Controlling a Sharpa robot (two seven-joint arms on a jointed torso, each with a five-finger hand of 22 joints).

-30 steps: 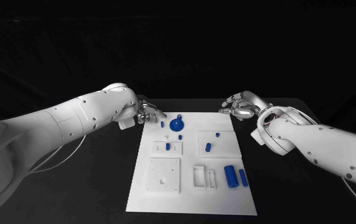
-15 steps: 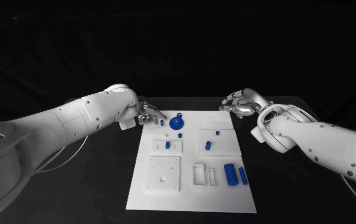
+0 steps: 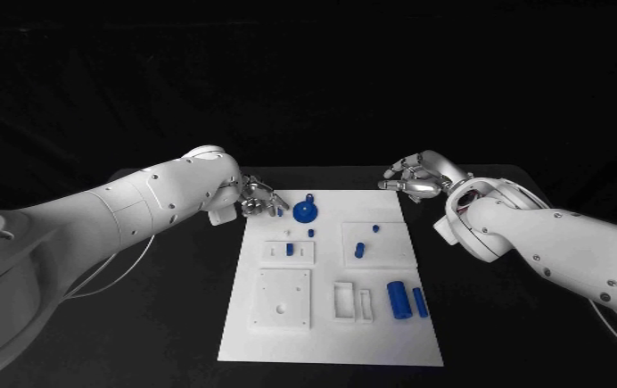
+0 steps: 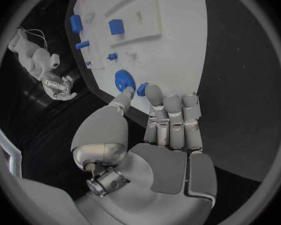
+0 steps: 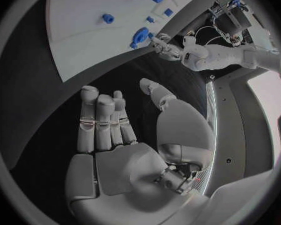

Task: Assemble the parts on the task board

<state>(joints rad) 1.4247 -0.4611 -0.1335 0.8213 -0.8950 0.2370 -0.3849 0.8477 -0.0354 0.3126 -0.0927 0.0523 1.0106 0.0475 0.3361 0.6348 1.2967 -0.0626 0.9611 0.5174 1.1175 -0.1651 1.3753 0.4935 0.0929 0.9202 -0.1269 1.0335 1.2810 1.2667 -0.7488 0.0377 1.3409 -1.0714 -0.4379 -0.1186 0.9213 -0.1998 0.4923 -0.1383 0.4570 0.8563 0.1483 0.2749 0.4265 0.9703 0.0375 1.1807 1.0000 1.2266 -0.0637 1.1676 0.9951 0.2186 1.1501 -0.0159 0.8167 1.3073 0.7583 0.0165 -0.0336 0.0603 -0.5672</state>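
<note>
Black table (image 3: pixel 168 317), one task board (image 3: pixel 322 339), two hands

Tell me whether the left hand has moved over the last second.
Barely: the left hand sits by the task board's far left corner, beside the blue gear, as before; the whole view shifted slightly.

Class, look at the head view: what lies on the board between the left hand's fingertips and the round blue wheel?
In the head view, one small blue peg stands between the left hand and the blue wheel, on the board.
</note>
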